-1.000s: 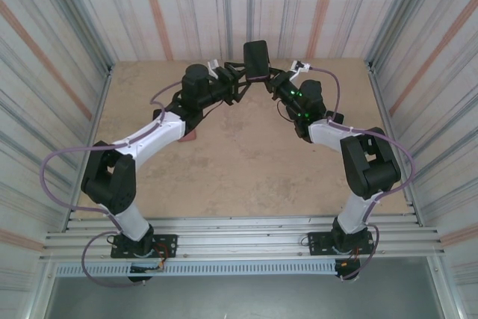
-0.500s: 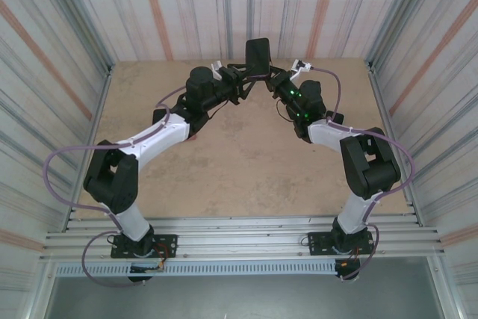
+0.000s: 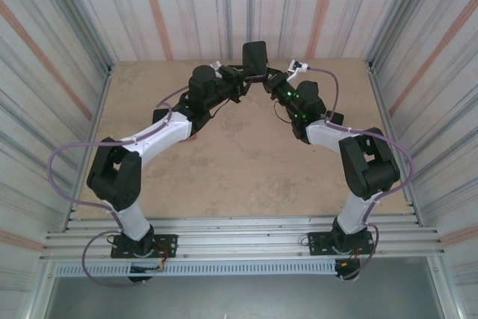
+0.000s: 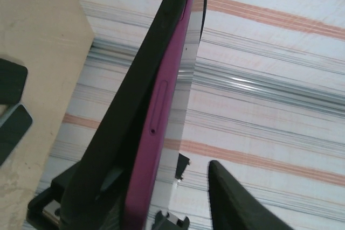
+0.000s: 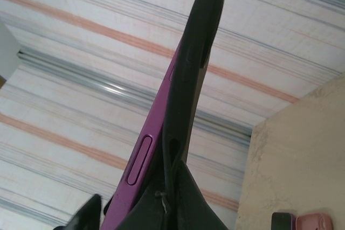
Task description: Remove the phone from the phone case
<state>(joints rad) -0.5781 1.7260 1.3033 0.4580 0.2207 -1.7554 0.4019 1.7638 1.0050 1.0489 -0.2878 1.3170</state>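
Top external puts my left gripper (image 3: 240, 78) above the table's (image 3: 239, 169) far end, jaws parted around the phone (image 4: 161, 111). On the left wrist view one finger (image 4: 232, 200) stands just off its purple edge. The phone sits in its black case (image 3: 255, 57), aloft between both wrists. My right gripper (image 3: 272, 80) is clamped tight on the case's lower end.

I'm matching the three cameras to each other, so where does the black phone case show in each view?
Top external: phone case upright at top centre.
Left wrist: phone case as a dark diagonal band from bottom left to top centre, with the purple phone along its right side.
Right wrist: phone case rising from bottom centre, with the phone on its left.
Shared landmark: the striped wall behind it.
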